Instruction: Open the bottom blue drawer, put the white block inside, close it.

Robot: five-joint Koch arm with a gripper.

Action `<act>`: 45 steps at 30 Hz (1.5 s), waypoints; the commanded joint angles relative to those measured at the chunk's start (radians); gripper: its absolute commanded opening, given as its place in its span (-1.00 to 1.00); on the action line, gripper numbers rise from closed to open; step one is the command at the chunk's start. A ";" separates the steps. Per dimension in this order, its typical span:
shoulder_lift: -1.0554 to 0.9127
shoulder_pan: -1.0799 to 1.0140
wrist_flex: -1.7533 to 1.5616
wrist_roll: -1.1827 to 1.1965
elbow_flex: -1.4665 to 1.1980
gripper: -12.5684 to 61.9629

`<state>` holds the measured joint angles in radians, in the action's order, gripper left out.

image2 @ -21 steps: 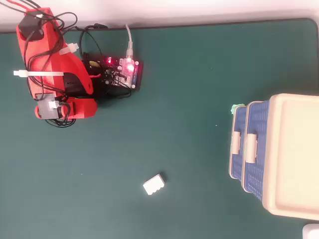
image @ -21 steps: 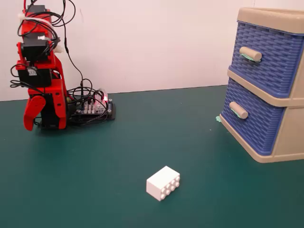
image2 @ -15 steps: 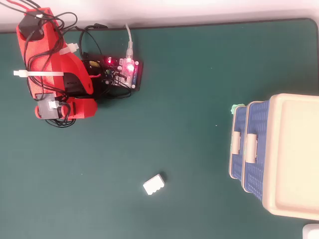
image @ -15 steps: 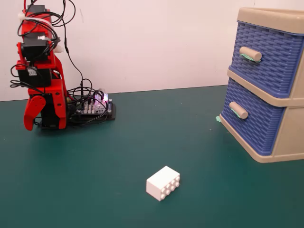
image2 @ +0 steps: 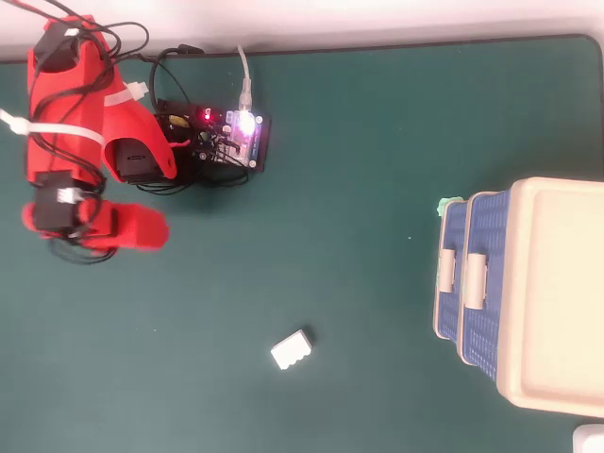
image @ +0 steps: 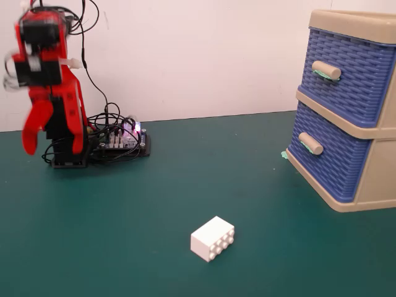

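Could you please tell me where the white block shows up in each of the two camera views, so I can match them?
Fixed view: the white block lies on the green mat, low and just right of centre, studs facing the camera.
Overhead view: the white block sits low, just left of centre.
Shared landmark: the bottom blue drawer is at the right in both views, apart from the block.

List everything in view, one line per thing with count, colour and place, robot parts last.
white block: 1, white, studs facing sideways, on the mat near its front middle in the fixed view.
bottom blue drawer: 1, blue with beige handle, closed, lower slot of the cabinet.
upper drawer: 1, blue with beige handle, closed.
cabinet: 1, beige frame, right side of the mat.
mat: 1, dark green, covers the table.
circuit board: 1, black with lit LEDs, beside the arm's base.
arm: 1, red, far left, blurred.
gripper: 1, red, holding nothing.
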<state>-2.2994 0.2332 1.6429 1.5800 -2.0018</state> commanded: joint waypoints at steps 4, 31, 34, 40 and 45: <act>0.083 0.212 -0.037 0.215 0.273 0.25; 1.213 1.175 -2.577 1.382 0.086 0.24; 1.270 1.181 -2.574 1.382 0.195 0.23; 1.310 1.201 -2.450 1.379 0.371 0.17; 1.330 1.247 -2.276 1.374 0.531 0.15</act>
<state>-0.9541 1.4542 -0.6427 2.9268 -1.5263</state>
